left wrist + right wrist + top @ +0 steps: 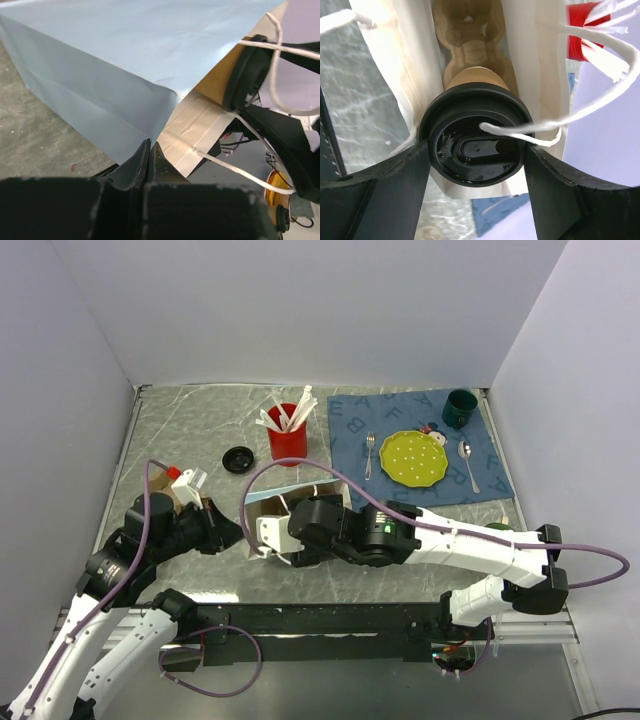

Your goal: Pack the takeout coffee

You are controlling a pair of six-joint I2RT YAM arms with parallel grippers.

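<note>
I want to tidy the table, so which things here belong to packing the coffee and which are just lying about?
Job: takeout coffee, paper bag, cup carrier inside it.
Lying about: red utensil cup, loose black lid, green plate, fork, spoon, teal mug.

Grey marbled tabletop (185,430), plain white walls (300,310) on three sides.

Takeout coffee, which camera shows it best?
Right wrist: the takeout coffee fills the frame, gripped by the right claw. Top external hides it behind the right arm; left wrist shows mostly the bag.
</note>
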